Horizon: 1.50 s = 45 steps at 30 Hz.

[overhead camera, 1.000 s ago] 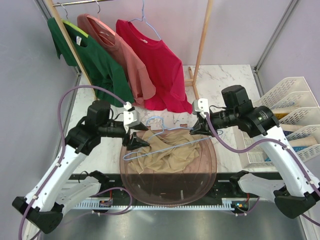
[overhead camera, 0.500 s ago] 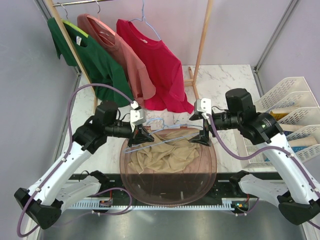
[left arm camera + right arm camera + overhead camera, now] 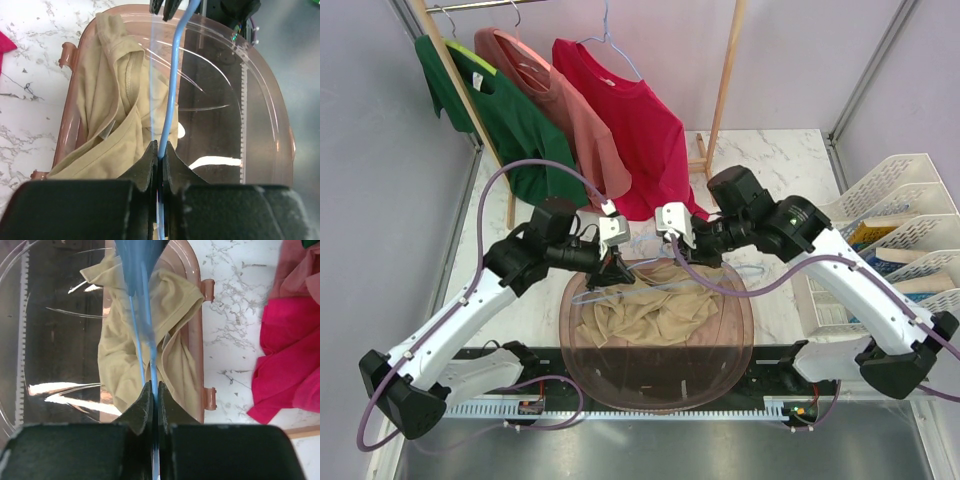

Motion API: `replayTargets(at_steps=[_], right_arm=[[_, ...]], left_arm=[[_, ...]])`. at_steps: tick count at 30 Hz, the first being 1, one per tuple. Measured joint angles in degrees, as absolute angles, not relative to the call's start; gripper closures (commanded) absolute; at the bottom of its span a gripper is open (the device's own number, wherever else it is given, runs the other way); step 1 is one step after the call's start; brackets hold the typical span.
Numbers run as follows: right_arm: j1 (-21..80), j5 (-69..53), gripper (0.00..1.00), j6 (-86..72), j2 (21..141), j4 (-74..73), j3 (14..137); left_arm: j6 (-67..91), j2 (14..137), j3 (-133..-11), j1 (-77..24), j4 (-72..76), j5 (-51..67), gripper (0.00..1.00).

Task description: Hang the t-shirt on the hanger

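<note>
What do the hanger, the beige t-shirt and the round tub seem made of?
Hanger: thin light-blue wire, probably coated metal, smooth sheen.
T-shirt: soft matte knit, likely cotton; stitched seams, limp folds.
Tub: translucent brownish plastic, glossy; bright reflections.

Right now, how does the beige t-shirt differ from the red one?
The beige t-shirt lies crumpled in a brown see-through tub; the red t-shirt hangs spread out on the clothes rack. The beige t-shirt has no hanger in it: the left pincer and right pincer grip the light-blue hanger over it; the red t-shirt is already hung. Both are plain, short-sleeved.
</note>
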State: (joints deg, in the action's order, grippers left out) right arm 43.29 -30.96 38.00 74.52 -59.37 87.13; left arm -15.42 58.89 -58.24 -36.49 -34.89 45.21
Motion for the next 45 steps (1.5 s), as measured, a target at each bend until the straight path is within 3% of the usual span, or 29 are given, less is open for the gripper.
replayTargets(at_steps=[1, 4, 10, 16, 24, 45], right_arm=[[43.9, -30.6, 1.0, 37.9, 74.1, -59.9, 87.0], [44.4, -28.2, 1.0, 37.9, 72.1, -60.6, 86.1], [44.0, -19.5, 1.0, 38.8, 68.2, -65.6, 84.3], [43.0, -13.3, 1.0, 39.6, 66.7, -71.2, 84.3], [40.0, -9.4, 1.0, 40.4, 70.1, -74.6, 84.4], [34.6, -14.2, 1.0, 43.8, 76.2, -77.3, 89.0]], left_arm=[[-15.4, 58.9, -58.4, -36.4, -35.2, 44.9, 0.55], [-15.6, 58.8, -58.6, -36.5, -35.2, 44.0, 0.36], [-15.5, 56.5, -58.6, -34.0, -35.9, 40.7, 0.26], [-15.5, 54.5, -58.6, -32.6, -35.9, 39.6, 0.19], [-15.5, 54.3, -58.5, -32.6, -35.9, 39.4, 0.18], [-15.5, 52.8, -56.9, -32.6, -35.9, 39.5, 0.18]])
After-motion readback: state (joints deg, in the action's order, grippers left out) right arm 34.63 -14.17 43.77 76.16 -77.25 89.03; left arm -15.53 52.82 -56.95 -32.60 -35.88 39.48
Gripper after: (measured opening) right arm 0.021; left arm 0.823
